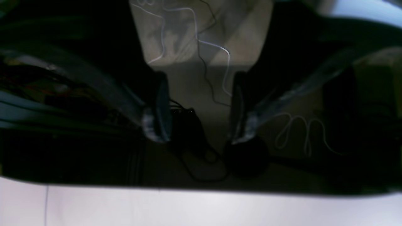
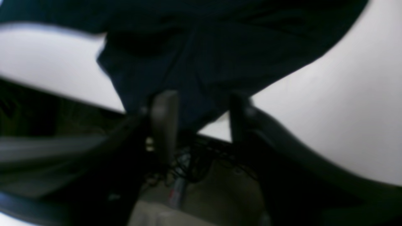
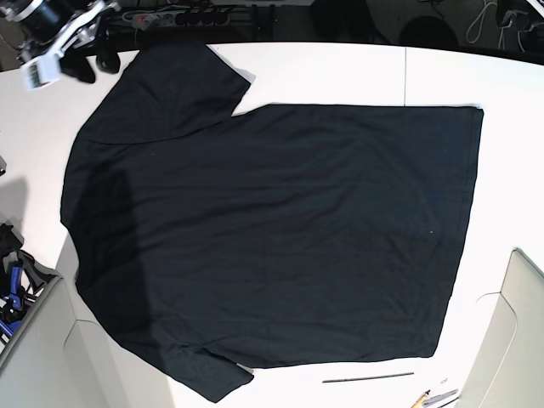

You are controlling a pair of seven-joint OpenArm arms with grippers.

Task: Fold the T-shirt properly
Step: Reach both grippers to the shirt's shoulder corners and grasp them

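Observation:
The black T-shirt lies spread flat on the white table, neck end to the left and hem to the right. One sleeve points to the far left corner, the other to the near left. My right gripper is at the far left corner, just beside the far sleeve. In the right wrist view it is open, with the sleeve cloth reaching down to between its fingers. My left gripper is open and empty, past the table edge over the floor. It is only partly in the base view.
A thin black rod lies near the front edge by the hem. Beige panels stand at the near right and near left. A power strip and cables lie beyond the far edge. Blue-handled tools sit at the left.

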